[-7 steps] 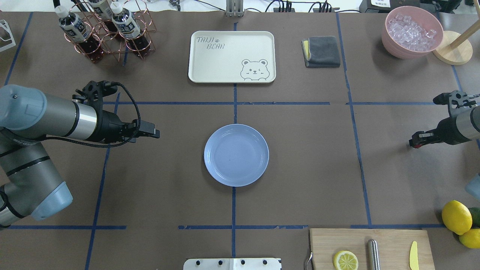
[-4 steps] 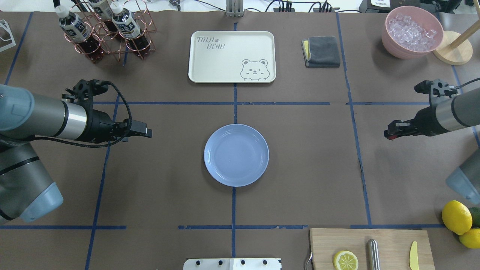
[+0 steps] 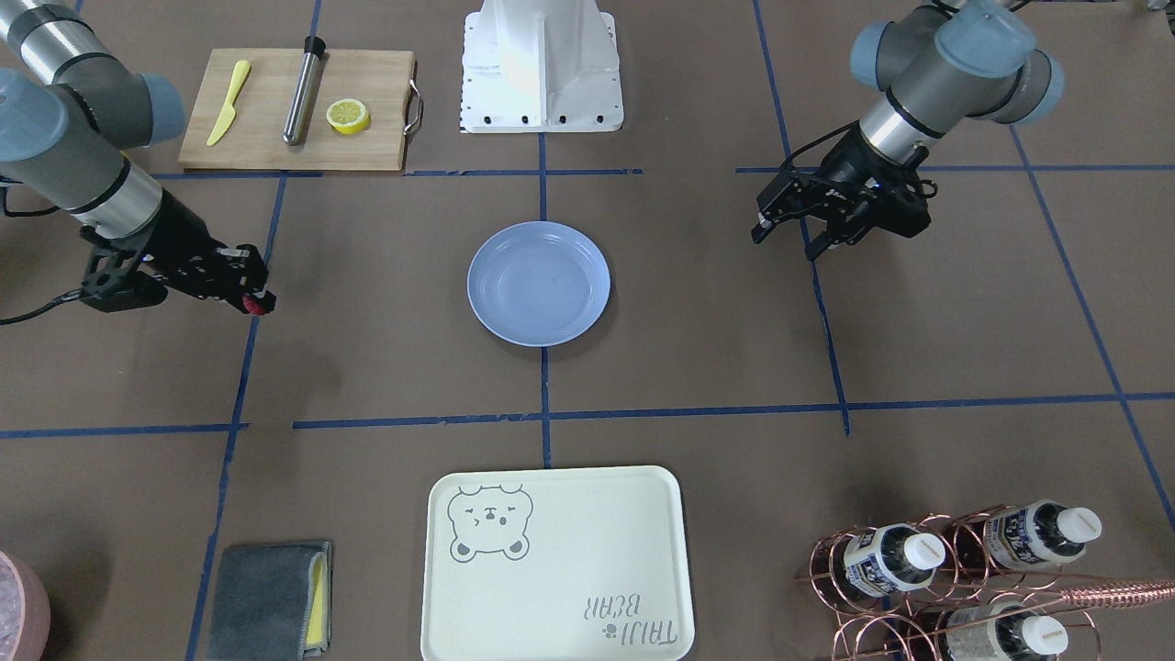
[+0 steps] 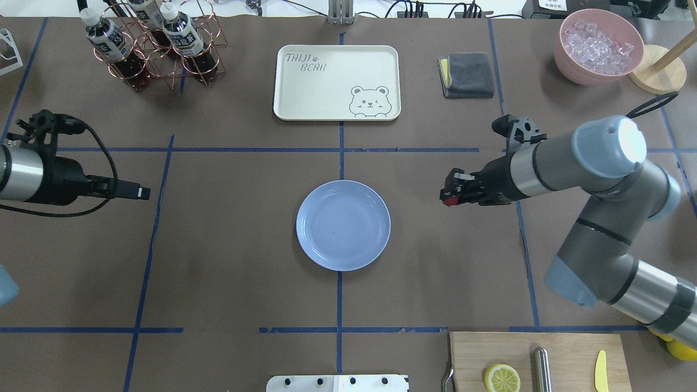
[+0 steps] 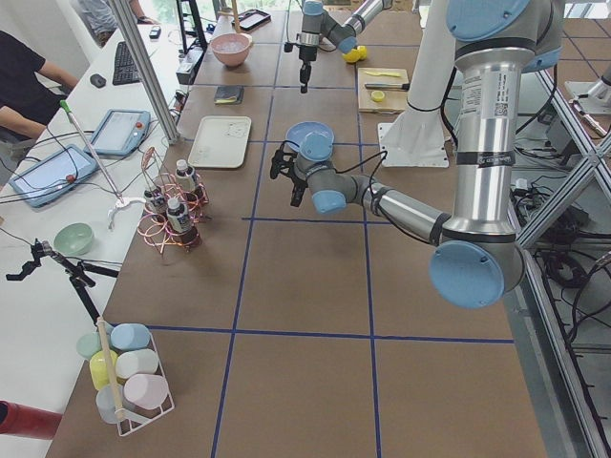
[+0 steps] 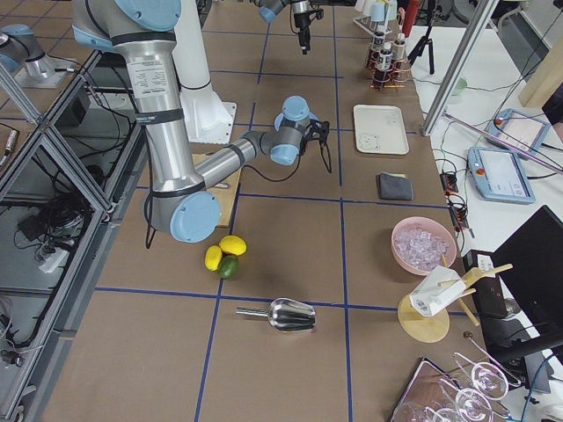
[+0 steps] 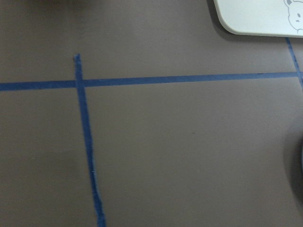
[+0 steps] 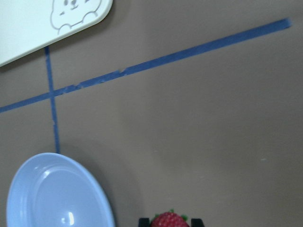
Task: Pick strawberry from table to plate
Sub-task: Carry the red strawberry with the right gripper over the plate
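While apparently pinching the strawberry, right gripper hangs near plate.

We see a cream bear tray lying flat, a folded grey cloth to its right in the overhead view, and a pink bowl heaped with ice cubes further right. A copper wire rack holds bottles. On a wooden cutting board lie a lemon half, a metal rod and a yellow knife. Two lemons touch a green fruit, near a metal scoop.
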Available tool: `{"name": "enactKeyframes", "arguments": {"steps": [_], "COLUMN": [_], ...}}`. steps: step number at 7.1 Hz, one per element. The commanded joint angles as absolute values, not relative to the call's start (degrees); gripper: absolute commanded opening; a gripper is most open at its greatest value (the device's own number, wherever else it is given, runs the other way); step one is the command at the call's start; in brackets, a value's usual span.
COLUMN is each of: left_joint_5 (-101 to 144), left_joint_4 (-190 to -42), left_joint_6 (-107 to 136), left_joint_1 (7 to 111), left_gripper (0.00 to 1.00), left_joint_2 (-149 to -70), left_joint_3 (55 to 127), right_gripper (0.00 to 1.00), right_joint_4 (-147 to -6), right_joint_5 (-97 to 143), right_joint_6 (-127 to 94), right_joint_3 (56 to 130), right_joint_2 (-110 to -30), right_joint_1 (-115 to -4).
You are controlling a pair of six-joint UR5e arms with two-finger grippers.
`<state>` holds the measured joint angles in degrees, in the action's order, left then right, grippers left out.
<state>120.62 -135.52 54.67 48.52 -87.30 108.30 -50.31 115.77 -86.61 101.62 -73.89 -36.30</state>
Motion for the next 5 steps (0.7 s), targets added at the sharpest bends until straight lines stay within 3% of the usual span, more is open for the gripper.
{"name": "enactKeyframes", "arguments": {"steps": [1, 3, 5], "left_joint_5": [125.84, 129.02, 129.02], "left_joint_4": [-138.41, -139.13, -139.13], "left_joint_6": [41.29, 33.50, 33.31], "left_joint_1": [55.69, 60.64, 60.64], "left_gripper": [0.91, 0.95, 0.95], "left_joint_2": [-79.15, -77.08, -76.99], "left_joint_3": [108.19, 106.27, 106.08], "right_gripper": [0.00, 0.00, 0.00], "right_joint_4": [-61.27, -70.55, -71.01], "right_joint_5": [104.82, 96.97, 95.63], "right_joint_6": [-93.05, -95.01, -94.92], "right_joint_3": [101.34, 97.24, 90.12], "right_joint_2": [-62.38, -53.21, -49.93], "right_joint_1": [-26.41, -21.11, -21.09]}}
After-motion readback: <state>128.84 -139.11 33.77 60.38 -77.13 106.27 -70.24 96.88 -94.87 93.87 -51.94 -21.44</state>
